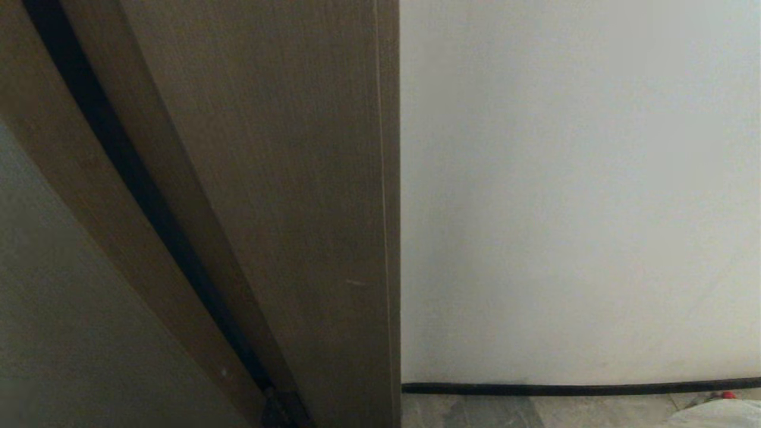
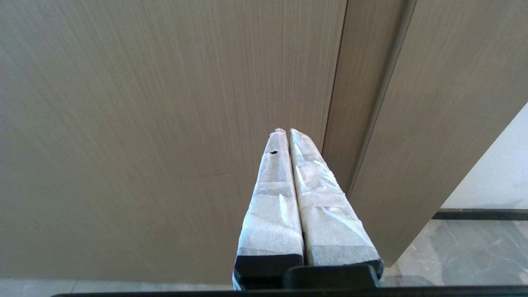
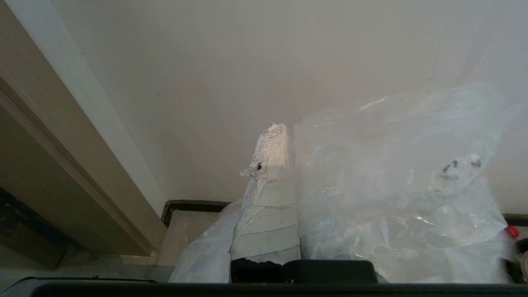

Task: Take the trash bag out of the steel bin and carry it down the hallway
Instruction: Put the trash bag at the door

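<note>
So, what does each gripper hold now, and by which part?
Right gripper: shut on the trash bag, pinching loose upper film. Left gripper: shut, empty.

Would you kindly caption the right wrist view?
Right gripper shut on clear trash bag, facing white wall.

Soft, even indoor light, no hard shadows. In the head view the wall (image 1: 579, 190) is bright, the door frame (image 1: 285, 178) dim toward the lower left and smeared. The bag (image 3: 396, 185) hazes the right wrist view, with small glints
</note>
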